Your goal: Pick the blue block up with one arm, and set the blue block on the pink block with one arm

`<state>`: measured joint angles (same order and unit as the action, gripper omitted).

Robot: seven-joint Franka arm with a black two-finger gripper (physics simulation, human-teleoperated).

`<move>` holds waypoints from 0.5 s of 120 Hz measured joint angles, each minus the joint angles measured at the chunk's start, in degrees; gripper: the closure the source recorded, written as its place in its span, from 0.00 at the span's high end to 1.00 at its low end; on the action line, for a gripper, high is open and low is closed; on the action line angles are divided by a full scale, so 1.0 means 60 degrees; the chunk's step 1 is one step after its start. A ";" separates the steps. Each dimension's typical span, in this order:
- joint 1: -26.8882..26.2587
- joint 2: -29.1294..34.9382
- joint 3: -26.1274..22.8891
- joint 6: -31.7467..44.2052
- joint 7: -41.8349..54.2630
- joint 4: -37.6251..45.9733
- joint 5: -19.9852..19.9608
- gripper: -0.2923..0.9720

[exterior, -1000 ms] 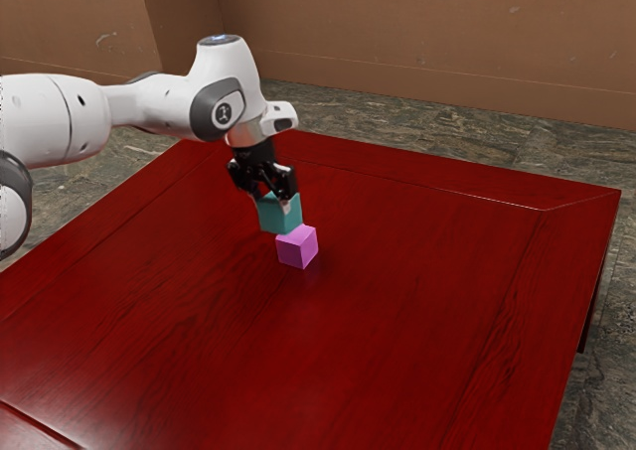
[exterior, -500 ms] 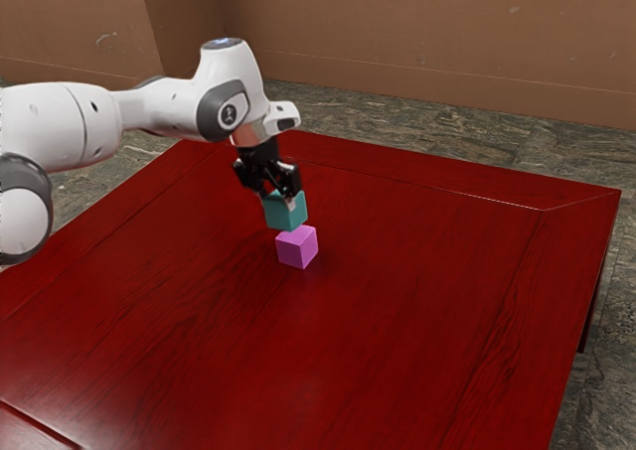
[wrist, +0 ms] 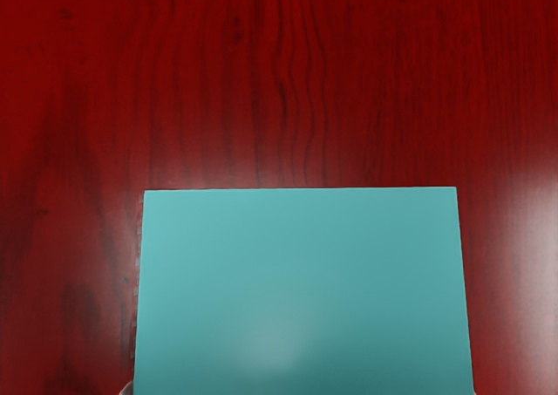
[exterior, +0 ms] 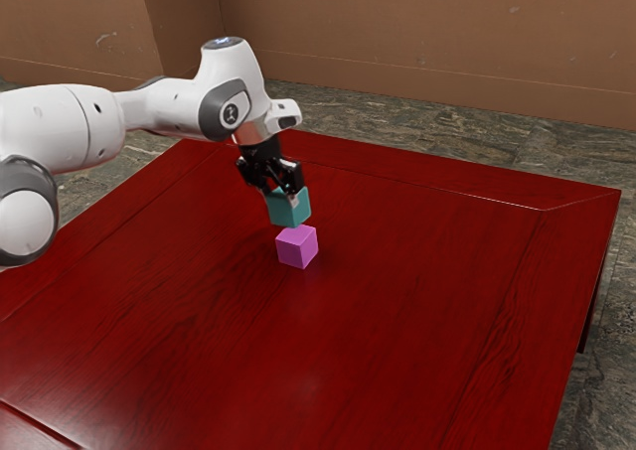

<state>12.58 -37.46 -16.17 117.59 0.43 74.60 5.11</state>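
A bare, plain room with no furnishings of a home: brown walls [exterior: 417,33], mottled grey stone floor [exterior: 447,122], one dark red wooden desk [exterior: 397,321].

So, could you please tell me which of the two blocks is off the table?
The blue block, clamped in the gripper up in the air; the pink block sits on the red table just beneath it.

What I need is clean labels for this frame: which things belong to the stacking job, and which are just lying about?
Part of the job:
- blue block, held off the table
- gripper, shut on it
- pink block, on the table just below the blue one

Just there:
- red wooden table
- stone floor
- brown wall
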 joint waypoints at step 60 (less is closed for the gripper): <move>-0.0002 0.0075 -0.0085 0.0396 0.0290 0.0048 -0.0139 0.71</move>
<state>12.57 -37.01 -16.68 119.97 2.17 74.88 4.28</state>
